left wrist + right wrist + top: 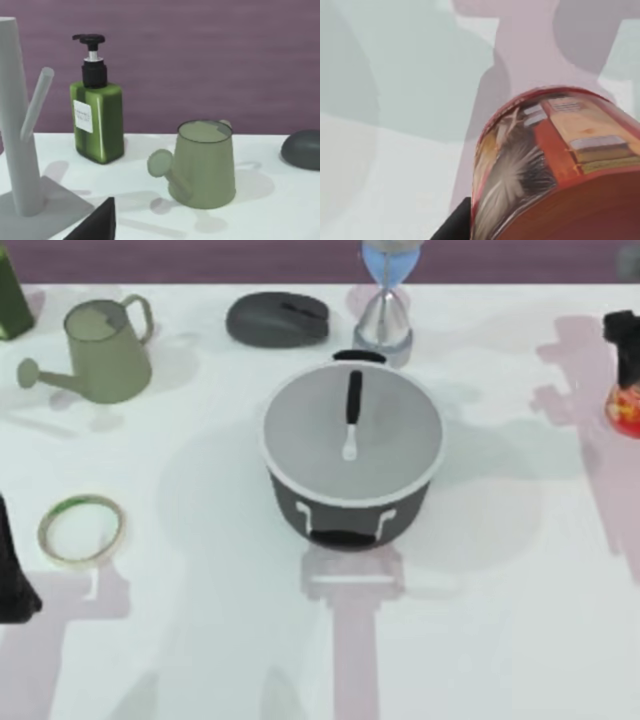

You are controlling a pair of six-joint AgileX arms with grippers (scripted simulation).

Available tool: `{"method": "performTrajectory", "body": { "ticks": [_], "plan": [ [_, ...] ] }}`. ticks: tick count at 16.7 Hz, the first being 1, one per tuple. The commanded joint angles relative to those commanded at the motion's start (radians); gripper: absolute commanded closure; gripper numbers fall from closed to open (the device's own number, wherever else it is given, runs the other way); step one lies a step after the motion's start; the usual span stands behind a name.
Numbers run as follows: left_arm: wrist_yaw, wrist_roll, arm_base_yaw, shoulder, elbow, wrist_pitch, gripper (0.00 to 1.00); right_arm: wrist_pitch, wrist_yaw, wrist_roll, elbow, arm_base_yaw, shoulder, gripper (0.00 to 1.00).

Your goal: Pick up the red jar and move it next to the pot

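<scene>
Right gripper at the right edge of the top view, upper half, black, directly above the red jar and apparently pinching it; fingers themselves hidden, so grip not certain. Jar fills the lower right of the right wrist view, tilted, label toward the camera, a dark finger tip just beside it at the bottom edge. Well apart from the pot, which sits in the middle of the top view, lid on, bar handle pointing up-frame. Bare table between jar and pot; nothing standing in that stretch. Behind the pot, near the top edge: a dark mouse-shaped lump and an hourglass, the latter just beside the pot's rear handle. Upper left: watering can and a green pump bottle. Lower left: tape ring. Left gripper parked at the left edge; open or closed, cannot tell. White peg stand at the left of the left wrist view.
</scene>
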Motion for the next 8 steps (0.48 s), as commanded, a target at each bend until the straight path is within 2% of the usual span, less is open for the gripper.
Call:
{"method": "performTrajectory", "body": {
  "ticks": [4,8],
  "plan": [
    [0.000,0.000,0.000,0.000,0.000,0.000,0.00,-0.023,0.000,-0.002,-0.164,0.005,-0.184,1.00],
    [0.000,0.000,0.000,0.000,0.000,0.000,0.00,-0.030,0.000,-0.002,-0.199,0.006,-0.219,1.00]
  ]
}}
